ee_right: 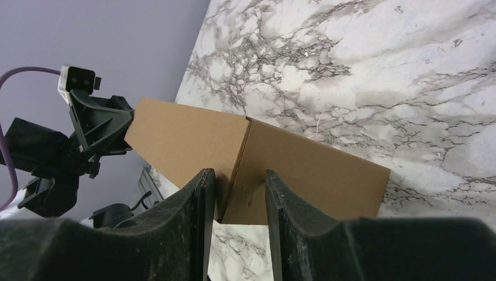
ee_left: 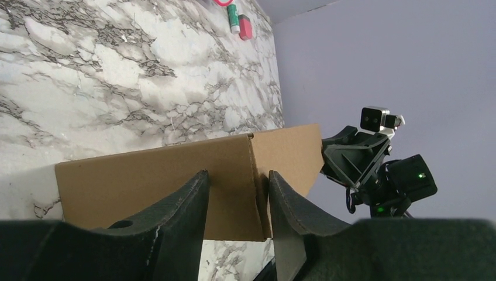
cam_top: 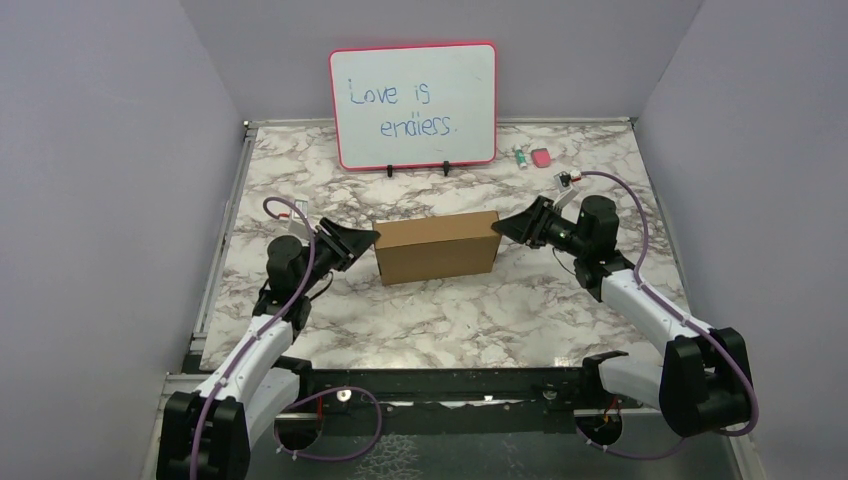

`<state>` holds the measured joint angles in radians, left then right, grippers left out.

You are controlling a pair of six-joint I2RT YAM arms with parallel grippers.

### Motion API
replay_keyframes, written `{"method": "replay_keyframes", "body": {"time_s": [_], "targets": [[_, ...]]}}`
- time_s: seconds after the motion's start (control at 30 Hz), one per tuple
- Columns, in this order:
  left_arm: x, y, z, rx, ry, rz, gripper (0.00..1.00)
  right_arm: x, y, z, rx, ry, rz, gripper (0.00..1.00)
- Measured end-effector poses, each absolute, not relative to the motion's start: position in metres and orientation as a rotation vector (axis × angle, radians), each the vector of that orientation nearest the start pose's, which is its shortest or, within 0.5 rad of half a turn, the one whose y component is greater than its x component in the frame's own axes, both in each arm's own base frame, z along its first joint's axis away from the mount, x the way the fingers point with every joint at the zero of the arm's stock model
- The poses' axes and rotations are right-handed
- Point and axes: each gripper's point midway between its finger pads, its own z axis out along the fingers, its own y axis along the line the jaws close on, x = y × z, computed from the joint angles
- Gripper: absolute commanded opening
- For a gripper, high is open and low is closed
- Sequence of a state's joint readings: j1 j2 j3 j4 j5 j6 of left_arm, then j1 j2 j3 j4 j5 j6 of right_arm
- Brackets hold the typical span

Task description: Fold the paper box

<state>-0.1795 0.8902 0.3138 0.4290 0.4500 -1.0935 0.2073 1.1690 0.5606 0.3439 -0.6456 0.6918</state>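
Observation:
The paper box [cam_top: 437,247] is a plain brown cardboard box, folded into a closed rectangular shape, resting on the marble table at mid-table. My left gripper [cam_top: 366,239] is open at the box's left end. In the left wrist view the box [ee_left: 146,175] has its corner edge just ahead of the gap of the gripper [ee_left: 237,181]. My right gripper [cam_top: 502,229] is open at the box's right end. In the right wrist view the box [ee_right: 310,170] has its corner edge in line with the gap of the gripper [ee_right: 238,178]. I cannot tell if any finger touches the box.
A pink-framed whiteboard [cam_top: 413,105] stands at the back of the table. A green marker [cam_top: 520,157] and a pink eraser [cam_top: 541,158] lie to its right. Lavender walls close in the left, right and back sides. A metal rail runs along the table's left edge.

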Motion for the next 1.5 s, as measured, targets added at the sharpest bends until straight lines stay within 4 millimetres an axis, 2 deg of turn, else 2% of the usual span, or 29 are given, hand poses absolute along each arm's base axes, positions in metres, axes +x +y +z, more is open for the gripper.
{"method": "replay_keyframes", "body": {"time_s": [0.13,0.2,0.27,0.47,0.57,0.63,0.7,0.9,1.03,1.13,1.2,1.23,1.3,1.37,1.4,1.5], "targets": [[0.274,-0.162,0.183,-0.486,1.836,-1.302,0.4,0.302,0.193,0.183,-0.017,1.956,1.202,0.38],[0.273,-0.162,0.181,-0.481,1.84,-1.296,0.3,0.303,0.193,0.182,-0.016,1.955,1.204,0.38],[0.274,-0.162,0.179,-0.47,1.846,-1.284,0.26,0.304,0.194,0.182,-0.013,1.953,1.207,0.38],[0.274,-0.16,0.173,-0.443,1.827,-1.265,0.16,0.305,0.194,0.181,-0.013,1.942,1.208,0.36],[0.273,-0.159,0.172,-0.444,1.803,-1.262,0.14,0.305,0.194,0.18,-0.014,1.939,1.206,0.36],[0.273,-0.158,0.171,-0.448,1.787,-1.259,0.19,0.306,0.194,0.179,-0.016,1.938,1.206,0.37],[0.273,-0.158,0.172,-0.448,1.778,-1.257,0.29,0.307,0.194,0.179,-0.02,1.932,1.207,0.39],[0.278,-0.153,0.18,-0.405,1.836,-1.146,0.53,0.307,0.194,0.182,-0.038,1.933,1.199,0.58],[0.28,-0.143,0.183,-0.346,1.907,-1.003,0.76,0.303,0.194,0.179,-0.042,1.969,1.186,0.65],[0.282,-0.136,0.196,-0.253,1.946,-0.888,0.91,0.298,0.193,0.18,-0.053,1.993,1.173,0.69],[0.287,-0.133,0.214,-0.175,1.945,-0.82,0.98,0.295,0.192,0.183,-0.069,2.0,1.159,0.72],[0.288,-0.13,0.219,-0.11,1.953,-0.769,0.99,0.294,0.191,0.186,-0.079,1.998,1.149,0.75],[0.294,-0.129,0.242,-0.054,1.916,-0.74,0.99,0.291,0.189,0.196,-0.112,1.977,1.125,0.8],[0.298,-0.128,0.255,0.041,1.912,-0.686,0.99,0.289,0.187,0.208,-0.144,1.946,1.1,0.97],[0.3,-0.129,0.262,0.085,1.903,-0.669,0.99,0.287,0.186,0.215,-0.161,1.923,1.084,1.0],[0.298,-0.139,0.273,0.237,1.883,-0.641,0.99,0.281,0.18,0.238,-0.218,1.848,1.027,1.0]]}}
